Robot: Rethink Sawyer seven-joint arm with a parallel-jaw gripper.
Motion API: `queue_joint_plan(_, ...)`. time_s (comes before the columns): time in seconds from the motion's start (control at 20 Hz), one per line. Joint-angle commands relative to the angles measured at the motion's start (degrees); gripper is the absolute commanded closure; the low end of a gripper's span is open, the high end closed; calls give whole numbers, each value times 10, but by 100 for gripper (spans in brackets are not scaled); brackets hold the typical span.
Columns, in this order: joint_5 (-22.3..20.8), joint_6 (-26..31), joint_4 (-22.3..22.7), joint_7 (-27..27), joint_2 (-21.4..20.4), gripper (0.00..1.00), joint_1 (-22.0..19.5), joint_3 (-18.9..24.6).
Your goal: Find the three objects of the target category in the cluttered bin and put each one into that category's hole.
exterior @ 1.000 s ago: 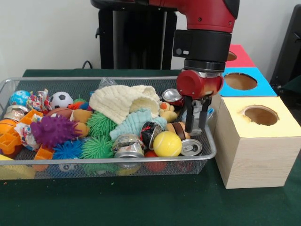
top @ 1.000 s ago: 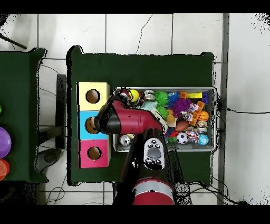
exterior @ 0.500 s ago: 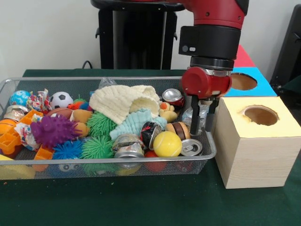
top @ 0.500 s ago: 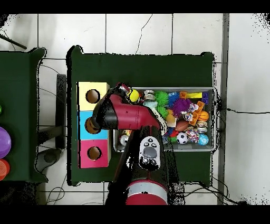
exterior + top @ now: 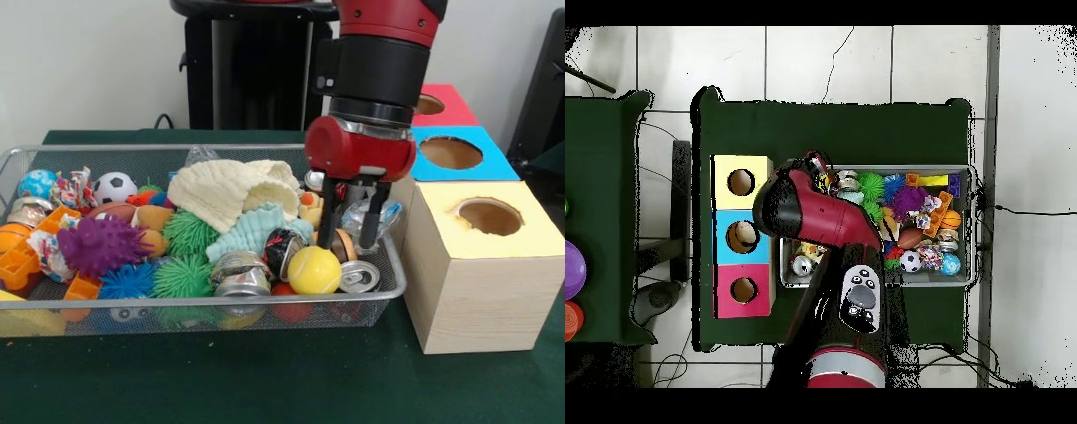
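Front view: wire bin (image 5: 399,281) of clutter, three hole boxes beside | my gripper (image 5: 349,237) low at its box-side end, jaws parted, empty | step: searching | yellow ball (image 5: 314,269) beneath; next: move left over the bin, jaws open.

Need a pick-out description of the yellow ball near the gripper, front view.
Start at the wire bin and go to its front edge at the end beside the yellow-topped box. The yellow tennis ball sits there, between two crushed cans. It is the only plain, smooth, solid-yellow sphere in that corner.
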Motion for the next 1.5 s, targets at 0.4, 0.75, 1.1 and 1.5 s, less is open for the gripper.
queue_joint_plan(0.4, 55, 19, 71, 229, 36, 0, 37, -58)
queue_joint_plan(0.75, 127, -16, 121, 319, 24, 0, 1, -8)
queue_joint_plan(1.1, 123, -45, 112, 332, 40, 0, 1, 5)
queue_joint_plan(1.5, 135, -27, 72, 366, 67, 0, 33, -17)
